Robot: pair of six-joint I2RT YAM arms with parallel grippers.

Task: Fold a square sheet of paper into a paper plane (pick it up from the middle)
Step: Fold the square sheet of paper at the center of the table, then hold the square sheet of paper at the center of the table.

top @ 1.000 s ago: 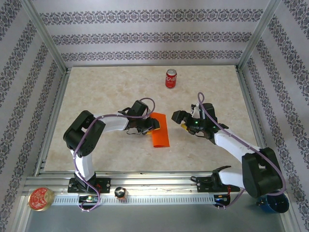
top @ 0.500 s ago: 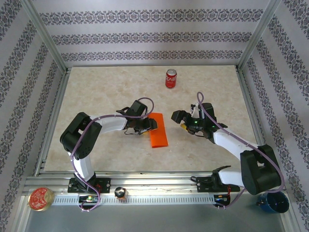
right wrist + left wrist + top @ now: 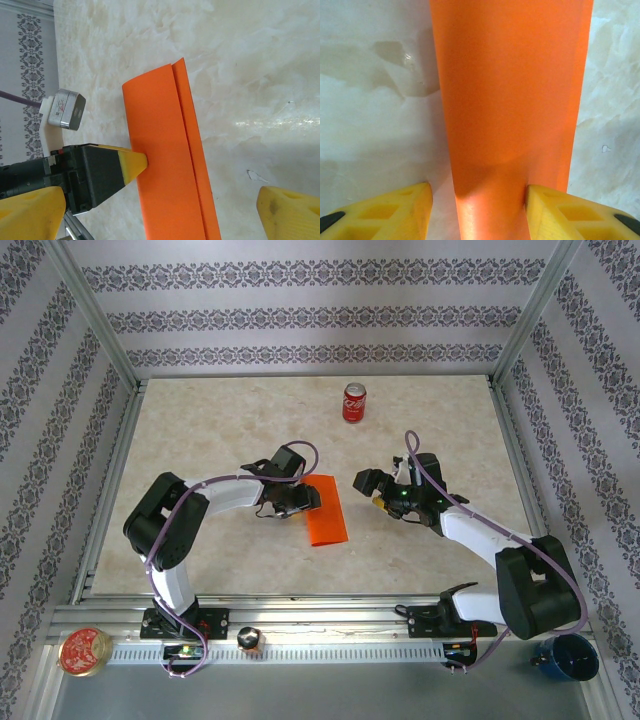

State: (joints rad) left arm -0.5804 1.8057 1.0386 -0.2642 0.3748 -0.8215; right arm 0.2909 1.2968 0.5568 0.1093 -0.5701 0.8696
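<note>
The square sheet of paper [image 3: 327, 513] lies on the table folded in half, a bright orange strip whose top layer stops short of the lower edge [image 3: 165, 160]. My left gripper [image 3: 303, 498] is down at the strip's left, folded side and stands open. In the left wrist view the paper [image 3: 510, 90] runs between the yellow fingers, touching the right fingertip [image 3: 555, 210], with bare table beside the left one. From the right wrist camera, that left fingertip [image 3: 134, 165] rests on the fold. My right gripper [image 3: 372, 490] hovers open, just right of the paper.
A red soda can [image 3: 354, 402] stands upright at the back centre. On the near rail sit a round red tin [image 3: 85, 651], a small dark knob [image 3: 248, 640] and a blue cup [image 3: 566, 660]. Metal frame posts and patterned walls enclose the table.
My left gripper has slid slightly left with the paper, which now lies a little further left. The right gripper stayed put.
</note>
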